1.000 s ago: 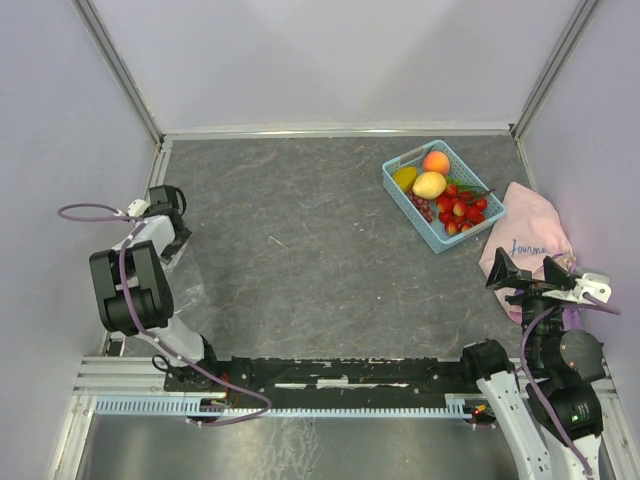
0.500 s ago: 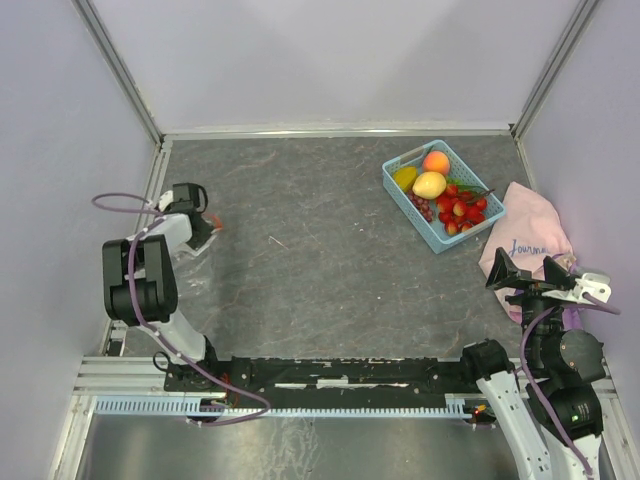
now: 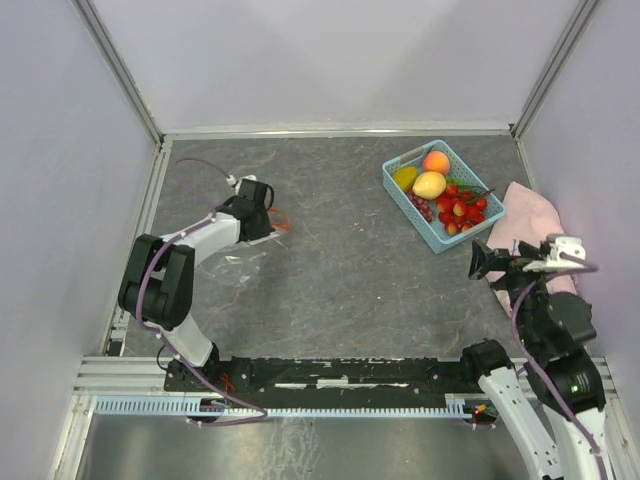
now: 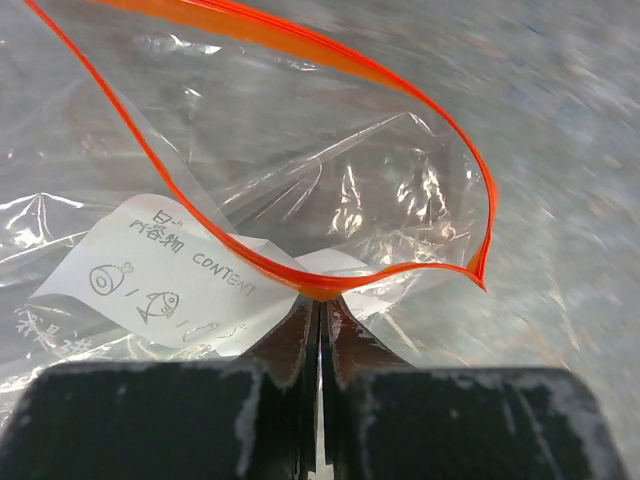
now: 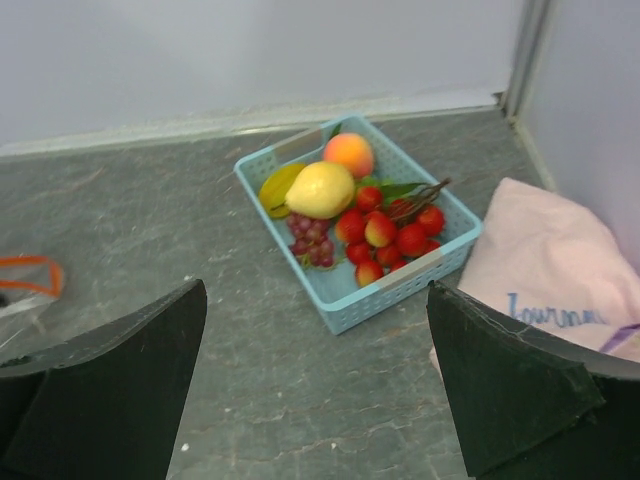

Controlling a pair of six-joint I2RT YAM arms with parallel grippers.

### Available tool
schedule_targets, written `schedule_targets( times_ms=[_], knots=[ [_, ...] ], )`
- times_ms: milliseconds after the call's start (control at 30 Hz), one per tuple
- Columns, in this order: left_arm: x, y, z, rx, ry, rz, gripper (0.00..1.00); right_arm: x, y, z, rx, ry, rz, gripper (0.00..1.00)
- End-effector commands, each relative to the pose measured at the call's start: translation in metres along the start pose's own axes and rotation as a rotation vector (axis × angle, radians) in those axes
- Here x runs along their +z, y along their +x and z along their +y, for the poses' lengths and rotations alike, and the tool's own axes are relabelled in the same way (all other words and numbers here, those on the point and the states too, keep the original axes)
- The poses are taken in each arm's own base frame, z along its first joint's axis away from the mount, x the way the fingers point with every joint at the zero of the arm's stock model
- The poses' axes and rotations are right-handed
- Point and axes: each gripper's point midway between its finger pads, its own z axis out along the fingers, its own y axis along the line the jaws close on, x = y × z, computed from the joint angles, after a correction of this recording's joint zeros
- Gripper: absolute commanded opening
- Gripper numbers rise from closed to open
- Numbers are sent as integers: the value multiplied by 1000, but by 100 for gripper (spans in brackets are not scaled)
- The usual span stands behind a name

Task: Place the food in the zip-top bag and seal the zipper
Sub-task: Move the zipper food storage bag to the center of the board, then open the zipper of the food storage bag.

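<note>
between the clamped fingers [image 4: 285,345] of the left end effector [image 4: 320,308] lies the zipper [image 4: 250,262].

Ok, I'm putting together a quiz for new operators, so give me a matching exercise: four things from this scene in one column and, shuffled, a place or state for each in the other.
Things:
1. bag
2. peach
3. cloth
4. right pincer

Places or states:
a. open, holding nothing
b. in the basket
c. pinched at its orange rim by the left pincer
d. on the table beside the basket

Pairs: 1c, 2b, 3d, 4a.
</note>
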Motion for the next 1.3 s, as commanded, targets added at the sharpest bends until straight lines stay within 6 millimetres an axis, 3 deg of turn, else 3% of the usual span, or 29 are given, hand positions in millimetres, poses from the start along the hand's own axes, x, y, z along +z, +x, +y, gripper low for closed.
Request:
schedule_targets(
  times_ms=[0,167,333,533,767,1000,1267],
  knots=[
    [-34,-4,-63,162,215,-107,3,12,5,40,34,-170,135,99],
    [-74,13,-115,322,383,-180,3,30,28,76,65,-305,314,99],
    [-101,33,-139,409,498,-219,3,48,58,103,96,-412,451,100],
    [-130,51,-152,510,594,-270,3,77,108,144,240,-535,615,94],
    [-147,82,-165,608,681,-240,3,101,146,190,251,-619,733,91],
    [-164,98,-173,665,724,-247,3,131,185,212,234,-576,821,87],
    [-176,108,-180,722,765,-265,3,140,219,232,235,-570,879,78]
  ],
)
